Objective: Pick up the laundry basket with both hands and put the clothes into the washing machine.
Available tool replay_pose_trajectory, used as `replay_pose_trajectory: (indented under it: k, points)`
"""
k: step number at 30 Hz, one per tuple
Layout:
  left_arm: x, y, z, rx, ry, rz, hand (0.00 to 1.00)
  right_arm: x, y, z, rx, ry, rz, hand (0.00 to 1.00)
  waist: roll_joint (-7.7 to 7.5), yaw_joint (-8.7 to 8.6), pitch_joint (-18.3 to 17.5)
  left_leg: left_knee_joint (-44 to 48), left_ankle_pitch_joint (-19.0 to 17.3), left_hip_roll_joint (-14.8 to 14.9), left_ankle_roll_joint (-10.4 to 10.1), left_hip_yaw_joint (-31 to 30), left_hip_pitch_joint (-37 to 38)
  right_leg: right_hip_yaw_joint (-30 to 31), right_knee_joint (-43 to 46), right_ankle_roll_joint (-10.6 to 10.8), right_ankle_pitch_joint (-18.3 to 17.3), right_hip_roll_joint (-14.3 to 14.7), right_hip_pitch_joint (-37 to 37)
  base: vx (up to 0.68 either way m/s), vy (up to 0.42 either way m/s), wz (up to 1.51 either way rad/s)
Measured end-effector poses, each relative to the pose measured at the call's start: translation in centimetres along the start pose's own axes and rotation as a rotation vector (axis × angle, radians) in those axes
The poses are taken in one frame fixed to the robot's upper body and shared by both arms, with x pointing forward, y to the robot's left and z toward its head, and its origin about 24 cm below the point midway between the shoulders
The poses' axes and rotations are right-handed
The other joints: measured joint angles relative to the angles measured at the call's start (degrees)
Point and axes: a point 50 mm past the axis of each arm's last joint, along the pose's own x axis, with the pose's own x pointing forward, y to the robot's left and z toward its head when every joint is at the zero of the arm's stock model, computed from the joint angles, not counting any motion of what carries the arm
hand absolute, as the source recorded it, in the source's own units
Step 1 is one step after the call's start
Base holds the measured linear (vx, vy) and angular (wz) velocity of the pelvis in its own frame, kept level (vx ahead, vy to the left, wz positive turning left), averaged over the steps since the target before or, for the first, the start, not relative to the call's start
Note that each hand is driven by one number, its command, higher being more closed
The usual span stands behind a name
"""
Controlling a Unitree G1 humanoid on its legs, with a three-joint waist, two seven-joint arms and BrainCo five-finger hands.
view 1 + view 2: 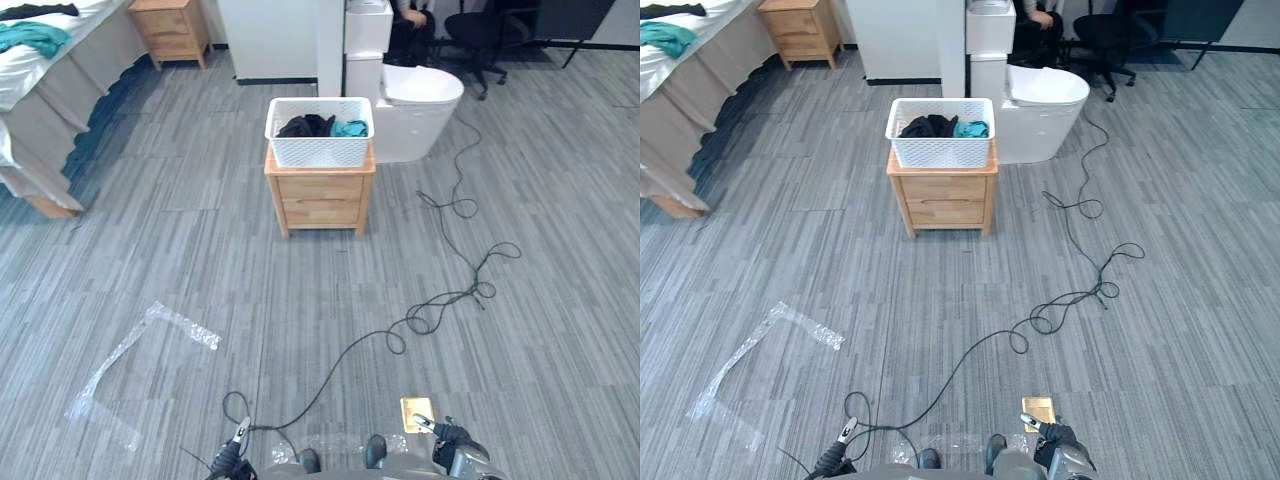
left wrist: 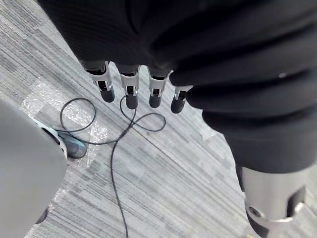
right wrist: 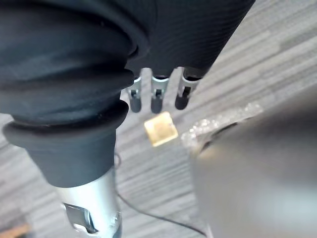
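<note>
**Laundry basket** [image 1: 318, 150]: white, standing on a small wooden table [image 1: 320, 198] in mid-floor, well apart from both hands. Dark and teal clothes [image 1: 322, 127] lie inside it. A white rounded toilet [image 1: 422, 108] stands just beside the table, behind it and to its right. The left hand [image 2: 130, 91] and right hand [image 3: 156, 96] hang low over the grey floor [image 1: 200, 250], fingers straight and released, grasping nothing. A yellow square [image 3: 160, 128] lies on the floor below the right hand.

1. Grey striped carpet floor [image 1: 180, 260] all over, basically.
2. Bed [image 1: 50, 75] sits far ahead-left of the left hand [image 2: 130, 94], with a wooden nightstand [image 1: 172, 30] just beside it.
3. Black office chair [image 1: 480, 30] is way out ahead of the right hand [image 3: 156, 96].
</note>
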Motion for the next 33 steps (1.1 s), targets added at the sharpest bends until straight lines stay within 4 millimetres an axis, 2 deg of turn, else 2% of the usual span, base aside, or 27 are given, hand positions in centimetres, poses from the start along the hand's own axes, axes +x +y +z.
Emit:
replay_pose_trajectory:
  k: [1,3,4,6,8,9,10,11,13,14,15,16,17,18,20,21,23,24,25,26,27,28,29,30,31,32,33]
  points:
    - [0.1,0.5,0.6,0.009,-0.014,0.011,0.00,0.0,0.2,-0.1,0.026,0.000,0.004,0.00,-0.93,-0.17,0.64,-0.07,-0.49,-0.87,0.53,-0.40,1.67,-0.21,10.27,-1.49,0.39,-2.83,-4.56,0.11,0.032,0.31]
    - [0.0,1.5,0.4,0.002,-0.006,0.036,0.00,0.0,0.4,0.7,0.027,-0.026,0.013,0.00,-1.12,0.15,0.84,0.01,-1.90,-0.38,0.55,-0.48,4.18,-2.07,13.12,-1.01,-0.47,-4.05,-7.86,0.23,0.032,0.07]
    - [0.0,1.6,0.2,-0.010,0.003,0.042,0.00,0.1,0.5,1.0,0.040,-0.035,0.014,0.00,-0.91,-0.02,0.98,-0.10,-2.80,0.36,0.60,-0.49,5.21,-4.57,8.68,-0.72,-1.00,-4.45,-8.79,0.28,0.025,-0.03]
    - [0.0,1.3,0.2,-0.010,0.008,0.034,0.00,0.1,0.7,1.2,0.059,-0.036,0.018,0.00,-0.49,-1.24,1.27,-0.08,-4.32,2.40,-0.07,-0.94,5.92,-7.37,-7.25,-0.63,1.07,-2.19,-8.80,0.35,-0.029,0.07]
    - [0.4,0.9,1.6,-0.009,-0.024,0.013,0.00,0.1,1.1,0.5,0.107,-0.006,0.025,0.00,-2.33,-2.83,2.33,-1.13,-5.74,2.88,-2.12,-2.47,7.90,-7.86,-30.28,3.08,10.15,-0.28,-7.97,0.54,-0.165,0.27]
    - [0.4,0.7,1.9,-0.008,-0.034,0.008,0.00,0.0,1.1,0.5,0.125,-0.003,0.022,0.00,-2.98,-2.89,2.85,-1.06,-6.51,2.80,-2.66,-2.54,8.52,-6.96,-31.37,2.92,10.84,-0.43,-8.07,0.64,-0.257,0.38]
    - [0.4,1.0,2.0,-0.030,-0.038,0.021,0.00,0.1,0.8,0.3,0.151,0.004,0.010,0.00,-2.69,-3.24,2.99,-0.97,-8.88,4.29,-3.68,-2.84,10.85,-4.67,-30.35,0.88,12.70,0.47,-7.95,0.63,-0.234,0.34]
    - [0.4,0.9,1.9,-0.066,-0.040,0.029,0.00,0.1,0.3,0.7,0.176,-0.009,-0.001,0.00,-1.27,-3.71,2.39,-0.27,-10.42,7.35,-4.69,-3.13,12.08,-4.57,-27.31,-1.84,14.64,2.70,-8.04,0.68,-0.223,0.47]
    - [0.4,0.9,2.2,-0.115,-0.056,0.038,0.00,0.1,0.7,1.1,0.223,-0.019,0.001,0.00,0.17,-3.92,2.13,9.06,-10.70,10.63,-5.99,-3.81,9.51,-4.64,-22.94,-6.64,13.85,5.52,-8.15,0.74,-0.301,0.18]
    - [0.4,0.8,1.9,-0.160,-0.050,0.045,0.00,0.2,0.7,1.6,0.242,-0.037,0.000,0.00,0.91,-3.00,2.04,20.62,-8.84,12.75,-8.49,-3.86,5.34,-5.06,-22.49,-7.77,11.61,7.45,-6.27,0.85,-0.433,-0.23]
    - [0.3,0.8,1.4,-0.198,-0.040,0.053,0.00,0.1,1.2,2.0,0.250,-0.053,0.013,0.00,1.65,-2.56,2.16,35.32,-3.18,14.71,-8.57,-5.32,-0.36,-5.08,-22.49,-9.09,8.83,9.52,-3.27,0.70,-0.346,-0.27]
    - [0.2,0.8,1.1,-0.210,-0.035,0.055,0.00,0.1,1.5,2.1,0.254,-0.060,0.022,0.00,1.94,-2.51,2.10,42.74,2.23,15.43,-8.60,-6.57,-3.38,-4.95,-22.68,-9.65,7.56,10.40,-1.46,0.72,-0.258,-0.32]
    - [0.1,0.6,0.8,-0.226,-0.028,0.053,0.00,0.0,2.5,2.9,0.242,-0.085,0.049,0.00,2.20,-1.53,2.20,57.47,8.00,16.38,-10.60,-8.83,-9.47,-3.88,-23.52,-10.60,5.30,12.19,2.70,0.71,-0.215,-0.43]
    - [0.2,0.3,1.0,-0.234,-0.034,0.043,0.00,-0.1,3.6,3.1,0.217,-0.097,0.081,0.00,1.58,-0.42,2.68,68.57,7.37,16.25,-10.32,-9.27,-14.54,-2.11,-25.13,-11.51,3.87,13.23,7.66,0.69,-0.196,-0.51]
    - [0.2,0.5,1.9,-0.224,-0.073,0.038,0.00,-0.4,5.4,3.9,0.196,-0.120,0.129,0.00,0.31,1.62,3.41,74.80,4.28,16.19,-8.42,-6.77,-20.77,0.88,-28.84,-11.77,3.06,13.31,15.46,0.63,-0.143,-0.52]
    - [0.2,0.2,2.3,-0.204,-0.089,0.025,0.00,-0.5,6.3,4.9,0.169,-0.144,0.150,0.00,0.00,2.31,3.51,72.00,1.25,16.15,-6.55,-4.39,-24.96,2.96,-31.43,-11.90,2.95,12.94,19.22,0.69,-0.056,-0.63]
    - [0.3,0.2,2.9,-0.183,-0.117,0.020,0.00,-0.8,7.9,6.9,0.133,-0.205,0.194,0.00,-0.95,3.62,3.81,57.00,-2.62,14.95,-6.21,0.22,-28.57,5.60,-33.72,-9.93,1.20,10.48,23.04,0.58,0.063,-0.69]
    - [0.3,0.4,2.8,-0.184,-0.116,0.023,0.00,-0.9,8.4,7.5,0.123,-0.224,0.209,0.00,-0.99,3.68,4.00,49.90,-2.70,14.47,-6.27,1.15,-28.87,5.94,-34.24,-9.30,0.81,9.82,24.28,0.51,0.145,-0.56]
    - [0.1,0.7,2.2,-0.185,-0.102,0.035,0.00,-1.1,8.9,8.1,0.111,-0.246,0.224,0.00,-1.40,3.52,3.93,32.75,-1.70,12.94,-6.62,2.10,-27.71,6.89,-35.32,-7.32,-0.41,8.45,26.61,0.40,0.153,-0.51]
    - [-0.1,1.0,1.2,-0.182,-0.076,0.044,0.00,-1.1,8.5,8.1,0.095,-0.264,0.217,0.00,-0.18,3.56,2.70,17.07,1.25,12.08,-8.28,1.77,-26.22,7.48,-36.75,-5.64,-1.81,8.11,28.47,0.48,0.251,-0.51]
    - [-0.2,1.1,0.7,-0.185,-0.064,0.046,0.00,-1.0,8.2,8.2,0.080,-0.275,0.213,0.00,0.84,3.53,1.96,14.71,1.40,12.30,-8.28,1.21,-26.51,8.08,-36.87,-5.26,-3.05,8.25,29.43,0.50,0.350,-0.48]
    - [-0.5,1.9,-0.3,-0.185,-0.035,0.073,0.00,-0.9,7.7,7.6,0.048,-0.267,0.199,0.00,0.78,3.66,1.12,18.24,5.61,11.00,-6.12,0.48,-26.66,8.80,-34.53,-4.81,-6.86,6.50,30.96,0.64,0.423,-0.38]
    - [-0.7,2.8,-1.0,-0.192,-0.016,0.103,0.00,-0.8,7.3,6.4,0.028,-0.241,0.182,0.00,-2.29,3.60,-0.51,19.15,6.32,8.65,-4.92,1.61,-25.72,10.05,-29.33,-4.50,-9.57,3.62,29.81,0.58,0.356,-0.32]
    - [-0.7,3.2,-1.2,-0.184,-0.006,0.116,0.00,-0.8,6.9,5.9,0.024,-0.229,0.170,0.00,-3.01,3.59,-1.12,18.57,6.75,8.01,-3.98,2.46,-24.81,10.36,-24.96,-4.37,-9.66,2.48,27.87,0.59,0.330,-0.34]
    - [-0.7,3.8,-0.9,-0.174,-0.012,0.135,0.00,-0.8,6.7,5.1,0.011,-0.213,0.163,0.00,-4.09,3.74,-1.61,16.67,7.04,7.06,-3.20,4.08,-22.62,11.19,-15.94,-3.80,-8.73,0.88,24.16,0.58,0.355,-0.28]
    - [-0.8,4.4,-0.9,-0.139,-0.002,0.146,0.00,-0.7,6.3,3.5,-0.006,-0.160,0.149,0.00,-5.91,3.17,-1.68,12.74,6.54,4.23,-1.40,5.06,-17.53,11.68,-0.42,-1.63,-2.61,-1.48,17.80,0.67,0.411,-0.09]
    - [-0.6,4.3,-0.5,-0.109,-0.001,0.137,0.00,-0.6,5.6,2.4,-0.005,-0.124,0.131,0.00,-5.75,2.50,-1.49,11.82,6.10,3.29,-0.03,4.58,-14.74,11.90,7.60,0.63,2.55,-2.41,14.83,0.54,0.310,0.28]
